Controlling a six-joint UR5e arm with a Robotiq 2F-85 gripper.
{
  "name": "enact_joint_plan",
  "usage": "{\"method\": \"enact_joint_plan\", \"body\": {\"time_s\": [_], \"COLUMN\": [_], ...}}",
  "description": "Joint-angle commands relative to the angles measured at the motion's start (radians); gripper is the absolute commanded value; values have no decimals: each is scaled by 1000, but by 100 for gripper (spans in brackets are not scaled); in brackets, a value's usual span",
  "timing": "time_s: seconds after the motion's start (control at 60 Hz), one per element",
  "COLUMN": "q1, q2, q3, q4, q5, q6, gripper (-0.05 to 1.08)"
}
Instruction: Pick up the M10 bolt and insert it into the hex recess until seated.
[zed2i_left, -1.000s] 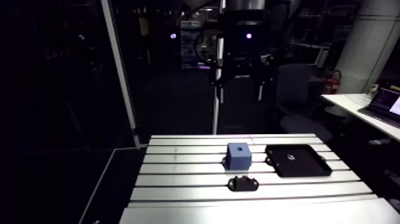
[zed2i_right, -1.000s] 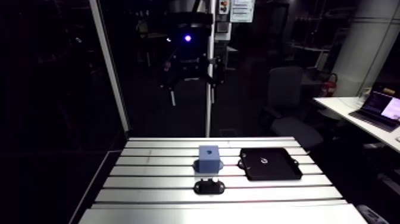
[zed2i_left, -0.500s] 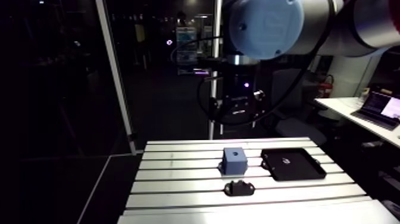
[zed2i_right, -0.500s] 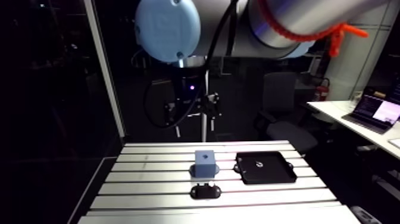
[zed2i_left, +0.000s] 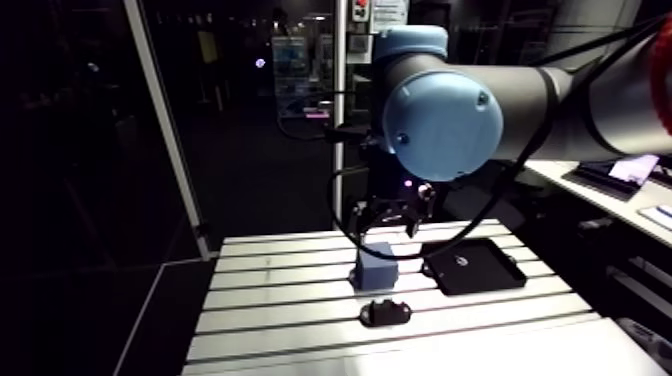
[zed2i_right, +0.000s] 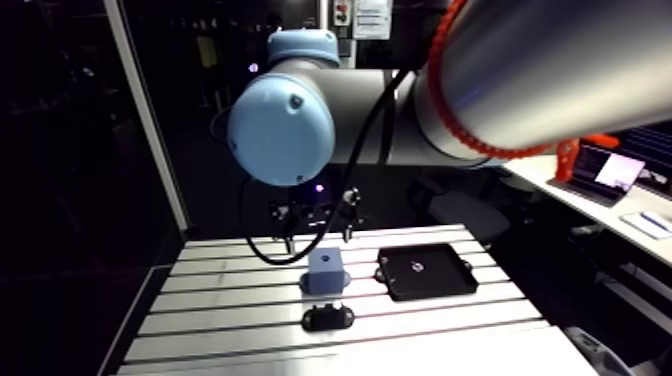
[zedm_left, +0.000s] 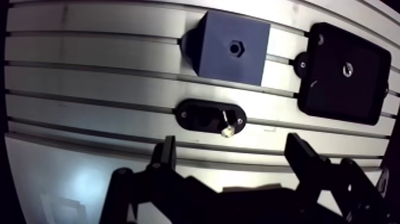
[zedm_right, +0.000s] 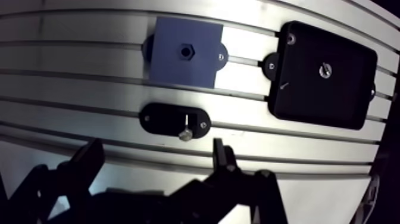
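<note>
Fingers (zedm_left: 165, 156) spread wide, empty; ahead lie one bolt (zedm_left: 225, 125), one blue block (zedm_left: 232, 49), one black tray (zedm_left: 333, 98).

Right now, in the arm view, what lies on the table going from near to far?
Black holder carrying the bolt → blue block. The black tray lies level with the block, so it is left out.

Bolt (zedm_left: 225, 126) lies on holder (zedm_left: 196, 116) before the block (zedm_left: 232, 47), tray (zedm_left: 339, 83) beside the block.
</note>
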Motion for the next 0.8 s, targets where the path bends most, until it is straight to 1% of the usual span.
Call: {"method": "enact_joint_plan", "body": {"time_s": [0.017,0.35,0.45,0.633,0.8], "q1": [-12,-13,-23,-36,-42], "q2": [24,42,56,65,67], "q3": [42,94,107,119,133], "q4": [-66,-151,-177,-188,-198], "q5": [5,4,2,2,3], "q6": [-7,-34,-46,-48,-51], "gripper": [1,1,1,2,6]}}
